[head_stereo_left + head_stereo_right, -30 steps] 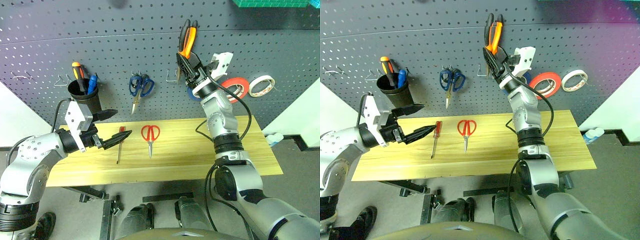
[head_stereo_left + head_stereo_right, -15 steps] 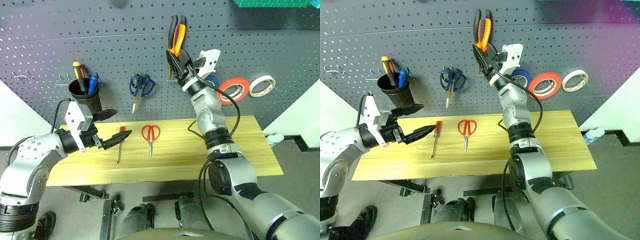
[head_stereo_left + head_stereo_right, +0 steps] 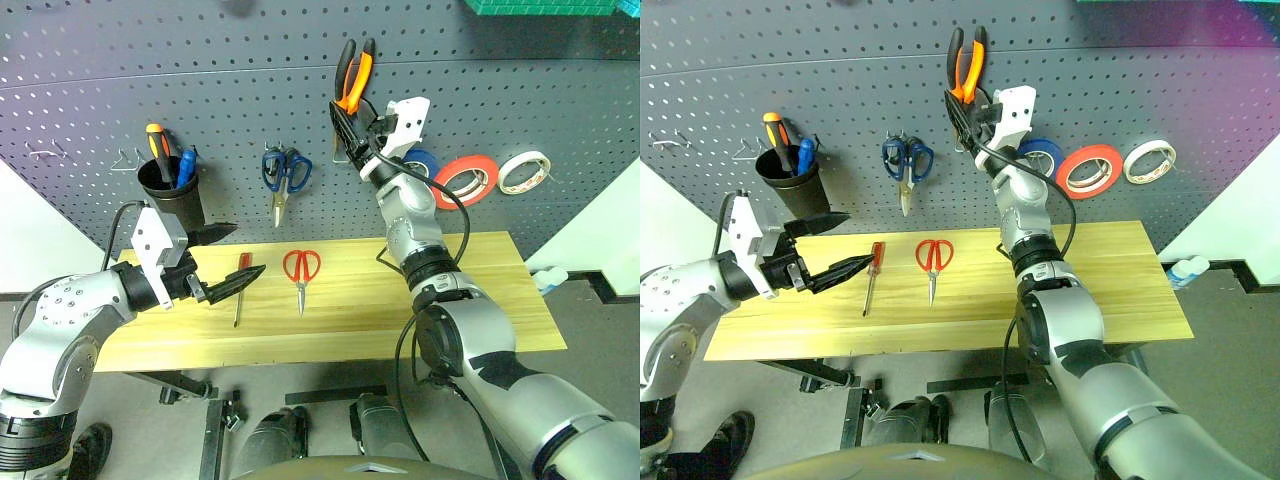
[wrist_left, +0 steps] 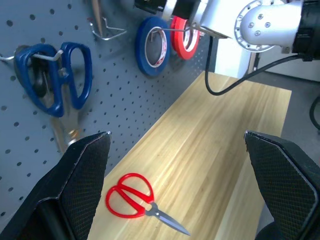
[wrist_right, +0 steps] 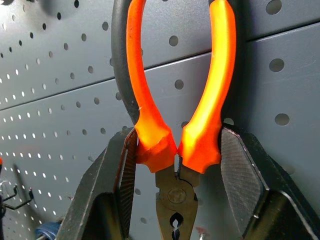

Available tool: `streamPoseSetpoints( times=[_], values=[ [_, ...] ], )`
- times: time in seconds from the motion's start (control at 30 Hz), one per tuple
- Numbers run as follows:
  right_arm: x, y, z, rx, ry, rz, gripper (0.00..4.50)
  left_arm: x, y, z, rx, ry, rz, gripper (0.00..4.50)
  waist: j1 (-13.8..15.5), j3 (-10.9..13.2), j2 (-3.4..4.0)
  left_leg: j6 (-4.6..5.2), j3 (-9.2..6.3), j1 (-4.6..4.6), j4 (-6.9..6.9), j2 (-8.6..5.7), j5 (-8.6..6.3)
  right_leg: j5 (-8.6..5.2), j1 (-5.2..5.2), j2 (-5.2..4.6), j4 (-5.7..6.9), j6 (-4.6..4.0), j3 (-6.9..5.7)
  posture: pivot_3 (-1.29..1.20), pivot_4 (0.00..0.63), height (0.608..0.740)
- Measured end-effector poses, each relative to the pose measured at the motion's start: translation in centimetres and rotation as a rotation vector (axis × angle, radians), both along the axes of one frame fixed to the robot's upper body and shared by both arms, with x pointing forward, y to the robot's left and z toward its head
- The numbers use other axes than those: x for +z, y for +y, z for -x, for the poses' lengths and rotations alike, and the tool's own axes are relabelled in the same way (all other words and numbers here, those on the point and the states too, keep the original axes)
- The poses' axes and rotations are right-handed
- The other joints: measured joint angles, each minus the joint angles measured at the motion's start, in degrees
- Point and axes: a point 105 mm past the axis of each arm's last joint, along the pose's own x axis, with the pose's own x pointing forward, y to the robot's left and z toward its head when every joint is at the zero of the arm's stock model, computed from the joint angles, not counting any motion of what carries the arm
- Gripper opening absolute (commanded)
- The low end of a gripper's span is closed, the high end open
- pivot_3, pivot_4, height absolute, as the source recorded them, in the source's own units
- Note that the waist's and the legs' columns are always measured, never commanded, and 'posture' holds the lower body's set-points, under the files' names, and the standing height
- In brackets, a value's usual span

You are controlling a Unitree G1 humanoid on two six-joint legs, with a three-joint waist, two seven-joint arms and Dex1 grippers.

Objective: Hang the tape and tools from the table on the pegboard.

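Right gripper shifted left along pegboard, clamping pliers handles-up; left gripper spread, empty.

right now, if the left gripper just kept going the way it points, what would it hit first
Probably the pegboard; the red-handled scissors on the table, which show between the open left gripper fingers, lie below its path. Depth is hard to judge.

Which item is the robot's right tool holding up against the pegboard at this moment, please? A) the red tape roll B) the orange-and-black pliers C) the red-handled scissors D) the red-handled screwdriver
B: the right tool is clamped on the orange-and-black pliers, handles pointing up against the pegboard, while the red-handled scissors and the red-handled screwdriver lie on the table.
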Motion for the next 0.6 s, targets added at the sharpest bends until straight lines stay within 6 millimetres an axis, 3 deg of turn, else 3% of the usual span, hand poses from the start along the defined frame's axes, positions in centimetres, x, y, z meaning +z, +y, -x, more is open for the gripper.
streamPoseSetpoints(
  times=[0.6],
  values=[
    [0.2,-2.0,-0.2,-0.062,-0.056,0.11,2.08,-0.2,0.2,0.3,0.017,0.018,0.009,4.5,0.05,0.0,0.0,-0.02,0.0,0.02,-0.02,0.01,0.01,0.01,0.02,0.01,0.0,-0.02,0.0,-0.13,0.1,0.74]
  ],
)
